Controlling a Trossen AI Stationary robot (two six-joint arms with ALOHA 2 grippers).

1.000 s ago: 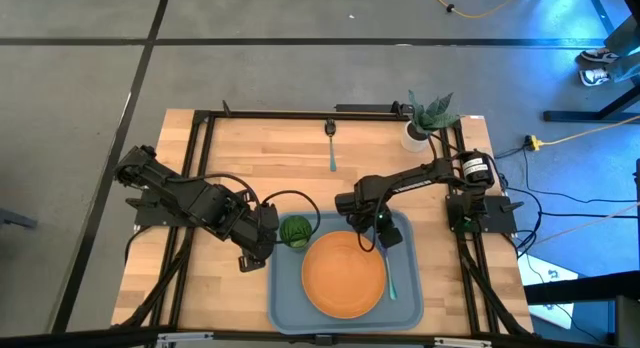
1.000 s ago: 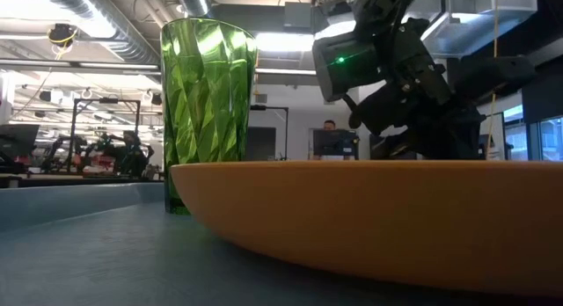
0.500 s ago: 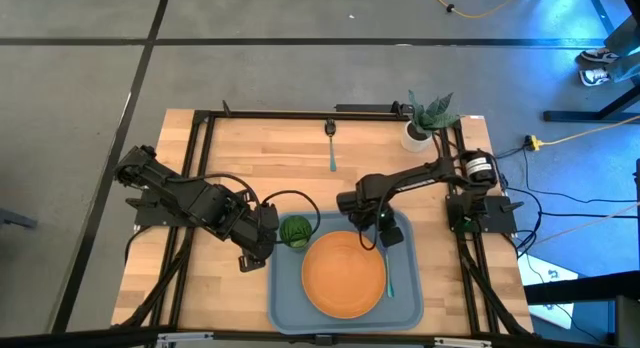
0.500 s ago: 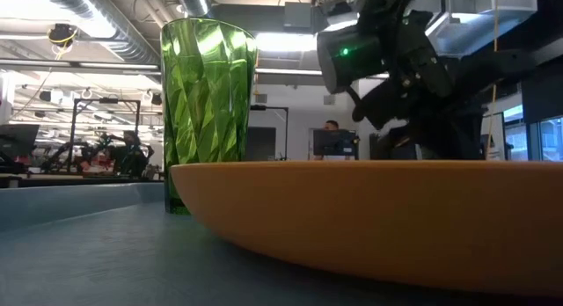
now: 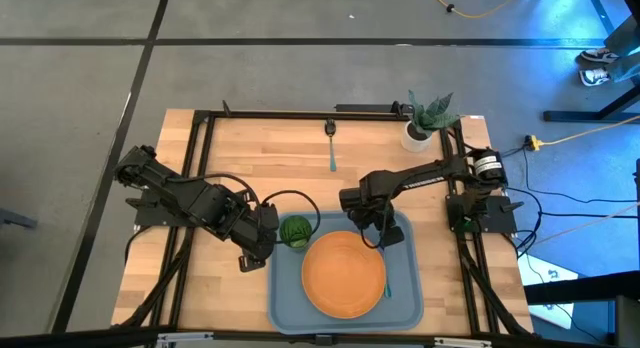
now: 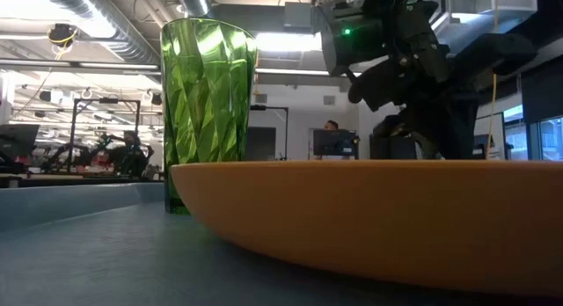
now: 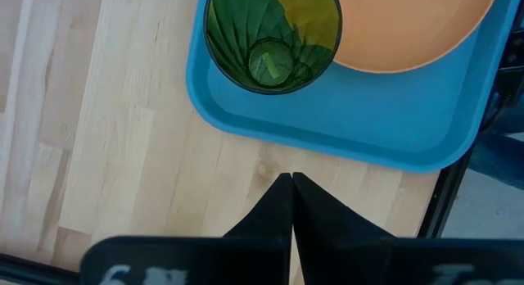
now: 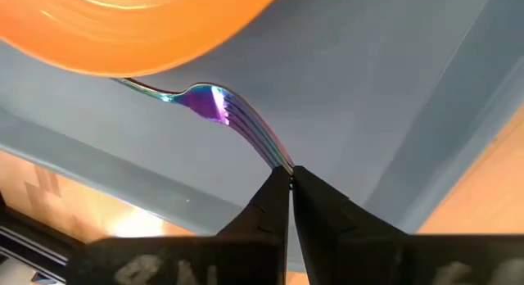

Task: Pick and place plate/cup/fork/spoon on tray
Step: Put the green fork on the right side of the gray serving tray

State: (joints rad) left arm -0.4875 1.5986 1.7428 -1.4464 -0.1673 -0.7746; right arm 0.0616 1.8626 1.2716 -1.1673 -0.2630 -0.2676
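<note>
The fork (image 8: 214,105) is held by its tines in the right gripper, its head lifted off the floor of the tray (image 5: 410,288), in the strip between the plate (image 5: 343,273) and the tray's right rim. Its long axis runs along that rim: the teal handle (image 5: 389,281) stretches toward the tray's near edge, and the purple head points toward the tray's far edge. In the right wrist view the tine tips sit just at the ends of the right gripper (image 8: 291,172), whose two dark fingers are pressed together with only a hairline between them; they hold the tines. From above, the right gripper (image 5: 383,231) hangs over the tray's far right corner, above the fork's head.

The plate fills most of the tray's middle, its rim just beside the fork. The cup (image 5: 295,231) stands upright in the tray's far left corner, close against the plate. The left gripper (image 7: 291,180) rests off the tray over bare wood just outside its left rim near the cup, fingers pressed together and holding nothing.

Well beyond the tray's far edge, the spoon (image 5: 331,144) lies on the table (image 5: 260,158), its long axis in line with the fork's, dark head pointing away from the tray.
</note>
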